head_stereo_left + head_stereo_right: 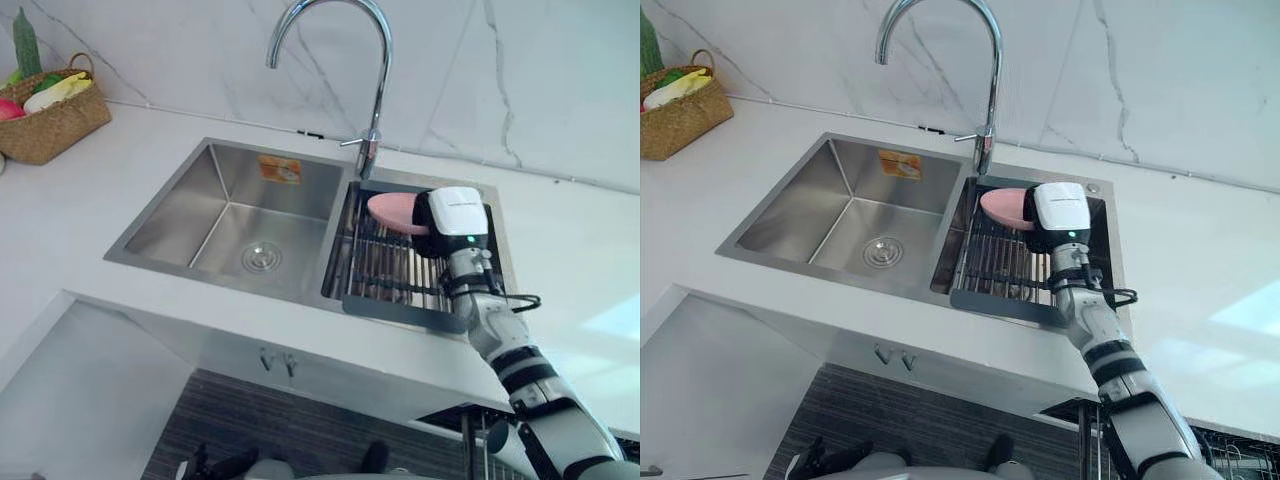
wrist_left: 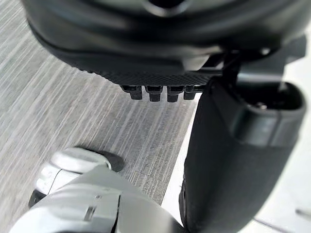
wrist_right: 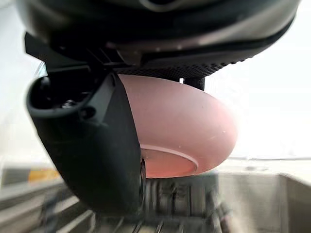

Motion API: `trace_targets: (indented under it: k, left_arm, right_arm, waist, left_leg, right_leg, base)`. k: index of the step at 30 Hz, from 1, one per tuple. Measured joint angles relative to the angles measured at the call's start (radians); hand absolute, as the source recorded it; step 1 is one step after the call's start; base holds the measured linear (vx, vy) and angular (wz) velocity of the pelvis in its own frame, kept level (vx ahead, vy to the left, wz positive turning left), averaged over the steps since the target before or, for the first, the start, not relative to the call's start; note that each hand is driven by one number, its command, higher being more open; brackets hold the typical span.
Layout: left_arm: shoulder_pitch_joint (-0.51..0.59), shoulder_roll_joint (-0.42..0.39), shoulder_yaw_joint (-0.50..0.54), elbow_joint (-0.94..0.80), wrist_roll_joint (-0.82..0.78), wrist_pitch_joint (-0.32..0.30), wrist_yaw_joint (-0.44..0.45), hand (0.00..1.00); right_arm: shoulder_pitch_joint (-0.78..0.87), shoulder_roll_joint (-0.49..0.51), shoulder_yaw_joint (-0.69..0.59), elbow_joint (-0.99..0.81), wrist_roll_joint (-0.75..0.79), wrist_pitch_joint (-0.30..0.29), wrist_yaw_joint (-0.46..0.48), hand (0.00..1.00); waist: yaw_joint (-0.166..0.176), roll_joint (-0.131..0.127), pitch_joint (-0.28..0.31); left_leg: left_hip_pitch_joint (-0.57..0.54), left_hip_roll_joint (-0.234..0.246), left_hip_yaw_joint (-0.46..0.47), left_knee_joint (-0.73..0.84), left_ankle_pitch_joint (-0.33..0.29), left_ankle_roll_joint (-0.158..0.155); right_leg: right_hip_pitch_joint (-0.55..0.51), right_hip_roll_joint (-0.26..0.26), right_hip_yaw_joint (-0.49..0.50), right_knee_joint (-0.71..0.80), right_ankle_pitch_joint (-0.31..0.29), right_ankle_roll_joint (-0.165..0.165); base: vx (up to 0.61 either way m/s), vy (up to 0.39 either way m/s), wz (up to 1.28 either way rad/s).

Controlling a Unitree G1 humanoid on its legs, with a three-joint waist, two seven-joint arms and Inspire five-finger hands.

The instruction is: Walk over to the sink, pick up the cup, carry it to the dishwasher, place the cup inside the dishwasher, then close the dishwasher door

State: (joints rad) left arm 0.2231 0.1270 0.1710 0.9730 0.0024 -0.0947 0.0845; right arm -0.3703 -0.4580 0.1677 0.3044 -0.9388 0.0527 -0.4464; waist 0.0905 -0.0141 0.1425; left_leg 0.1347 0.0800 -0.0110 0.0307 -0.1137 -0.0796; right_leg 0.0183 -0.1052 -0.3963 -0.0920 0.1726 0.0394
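The right hand clasps the pink cup over the rack in the sink. The left hand hangs above the floor; it holds nothing.

The right arm comes in from the lower right and reaches forward, almost straight. The right hand is closed round a pink cup, with the thumb on one side and the fingers on the other. The left hand hangs low and points down. Its fingers are loose and hold nothing.
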Motion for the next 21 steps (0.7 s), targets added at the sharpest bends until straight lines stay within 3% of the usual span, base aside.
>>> trace_targets:
  k: [3,6,7,8,9,10,11,12,13,14,15,16,17,18,19,20,21]
  left_arm:
    - [-0.001,0.019,-0.004,0.001,-0.011,0.01,-0.062,1.0]
    - [-0.008,0.042,-0.004,0.003,-0.057,0.047,-0.138,1.0]
    - [-0.008,0.05,0.002,-0.002,-0.062,0.053,-0.151,1.0]
    - [-0.01,0.05,0.018,0.002,-0.06,0.059,-0.152,1.0]
    - [-0.008,0.049,0.017,0.004,-0.059,0.06,-0.146,1.0]
    - [-0.001,0.048,0.018,0.004,-0.061,0.061,-0.13,1.0]
    - [-0.002,0.05,0.024,0.004,-0.073,0.068,-0.114,1.0]
    - [-0.003,0.051,0.028,0.0,-0.084,0.068,-0.106,1.0]
    - [-0.017,0.056,0.053,-0.009,-0.097,0.068,-0.088,1.0]
    - [-0.021,0.053,0.065,-0.005,-0.104,0.068,-0.082,1.0]
    - [-0.026,0.049,0.067,0.011,-0.108,0.064,-0.072,1.0]
    - [-0.03,0.036,0.06,0.015,-0.132,0.05,-0.06,1.0]
    - [-0.032,0.036,0.059,0.014,-0.141,0.045,-0.049,1.0]
    - [-0.039,0.047,0.064,0.017,-0.149,0.048,-0.038,1.0]
    - [-0.045,0.051,0.079,0.017,-0.165,0.052,-0.036,1.0]
    - [-0.05,0.053,0.084,0.015,-0.167,0.055,-0.036,1.0]
    - [-0.054,0.054,0.09,0.015,-0.168,0.056,-0.035,1.0]
  right_arm:
    - [0.05,-0.001,-0.056,-0.123,0.007,0.004,0.0,0.0]
    - [0.073,-0.001,-0.122,-0.188,0.004,0.017,-0.006,0.0]
    - [0.064,0.0,-0.135,-0.194,0.003,0.03,-0.006,0.0]
    - [0.055,-0.007,-0.151,-0.202,0.005,0.032,-0.007,0.0]
    - [0.06,-0.009,-0.163,-0.2,0.008,0.036,-0.007,0.0]
    - [0.06,-0.015,-0.18,-0.195,0.016,0.051,-0.007,0.0]
    - [0.059,-0.026,-0.2,-0.194,0.019,0.059,-0.011,0.0]
    - [0.058,-0.035,-0.203,-0.194,0.03,0.064,-0.012,0.0]
    - [0.053,-0.05,-0.203,-0.191,0.048,0.067,-0.013,0.0]
    - [0.046,-0.045,-0.202,-0.189,0.051,0.067,-0.014,0.0]
    - [0.033,-0.031,-0.208,-0.189,0.052,0.073,-0.014,0.0]
    - [0.063,-0.029,-0.234,-0.19,0.051,0.071,-0.046,0.0]
    - [0.082,-0.03,-0.246,-0.189,0.051,0.067,-0.058,0.0]
    - [0.11,-0.028,-0.256,-0.19,0.051,0.066,-0.061,0.0]
    - [0.144,-0.027,-0.258,-0.204,0.051,0.06,-0.059,0.0]
    - [0.163,-0.026,-0.263,-0.221,0.051,0.053,-0.049,0.0]
    - [0.196,-0.023,-0.264,-0.245,0.051,0.045,-0.028,0.0]
  waist:
    - [-0.023,-0.002,0.001]
    - [-0.037,-0.018,0.015]
    - [-0.027,-0.025,0.026]
    - [-0.028,-0.019,0.056]
    - [-0.033,-0.019,0.056]
    - [-0.039,-0.018,0.054]
    - [-0.041,-0.027,0.049]
    - [-0.043,-0.037,0.045]
    - [-0.048,-0.059,0.049]
    - [-0.035,-0.065,0.051]
    - [-0.014,-0.037,0.042]
    - [-0.008,-0.059,0.034]
    - [-0.01,-0.068,0.032]
    - [-0.012,-0.082,0.033]
    - [-0.01,-0.1,0.031]
    - [-0.014,-0.102,0.033]
    - [-0.027,-0.103,0.036]
  left_leg:
    - [0.0,-0.01,0.101,0.019,-0.022,0.014]
    - [-0.01,-0.023,0.272,0.106,-0.09,0.031]
    - [0.0,-0.01,0.379,0.118,-0.096,0.047]
    - [0.035,0.004,0.468,0.076,-0.097,0.055]
    - [0.048,0.007,0.501,0.063,-0.092,0.053]
    - [0.066,0.024,0.576,0.071,-0.092,0.052]
    - [0.056,0.041,0.628,0.122,-0.093,0.052]
    - [0.037,0.051,0.641,0.174,-0.102,0.063]
    - [-0.022,0.07,0.63,0.291,-0.132,0.104]
    - [-0.045,0.056,0.609,0.284,-0.147,0.106]
    - [-0.058,0.035,0.614,0.1,-0.1,0.119]
    - [-0.061,0.043,0.69,0.087,-0.016,0.086]
    - [-0.067,0.046,0.704,0.102,-0.017,0.085]
    - [-0.076,0.055,0.734,0.126,-0.027,0.076]
    - [-0.096,0.077,0.769,0.175,-0.037,0.067]
    - [-0.112,0.097,0.776,0.213,-0.043,0.065]
    - [-0.13,0.131,0.779,0.28,-0.059,0.062]
  right_leg:
    - [-0.052,0.009,0.111,0.005,0.032,-0.001]
    - [-0.124,0.035,0.263,0.017,0.088,-0.004]
    - [-0.156,0.063,0.29,-0.003,0.154,-0.009]
    - [-0.194,0.052,0.124,0.137,0.052,-0.086]
    - [-0.213,0.023,0.005,0.257,-0.053,-0.115]
    - [-0.215,-0.046,-0.161,0.467,-0.19,-0.134]
    - [-0.203,-0.129,-0.278,0.601,-0.257,-0.167]
    - [-0.205,-0.162,-0.326,0.627,-0.26,-0.179]
    - [-0.212,-0.136,-0.397,0.602,-0.215,-0.269]
    - [-0.213,-0.105,-0.371,0.534,-0.186,-0.298]
    - [-0.179,0.014,-0.292,0.35,-0.147,-0.26]
    - [-0.148,-0.055,-0.356,0.491,-0.293,-0.224]
    - [-0.118,-0.084,-0.369,0.502,-0.33,-0.155]
    - [-0.038,-0.116,-0.379,0.432,-0.331,-0.06]
    - [0.029,-0.115,-0.338,0.3,-0.275,0.036]
    - [0.046,-0.089,-0.308,0.236,-0.257,0.061]
    - [0.069,-0.059,-0.31,0.173,-0.251,0.052]
  base:
    - [-0.01,0.09,-1.19]
    - [-0.08,0.119,-1.82]
    - [-0.2,0.011,-2.27]
    - [-0.21,-0.014,-2.17]
    - [-0.15,-0.011,-1.76]
    - [-0.05,-0.009,-1.39]
    - [-0.01,-0.027,-1.31]
    - [-0.01,-0.082,-1.19]
    - [-0.04,-0.1,-1.12]
    - [-0.2,-0.066,-1.73]
    - [-0.32,-0.057,-1.87]
    - [-0.28,-0.052,-1.62]
    - [-0.12,-0.097,-1.11]
    - [0.01,-0.195,-0.9]
    - [0.0,-0.237,-0.82]
    - [-0.03,-0.339,-0.63]
    - [-0.06,-0.269,-0.42]
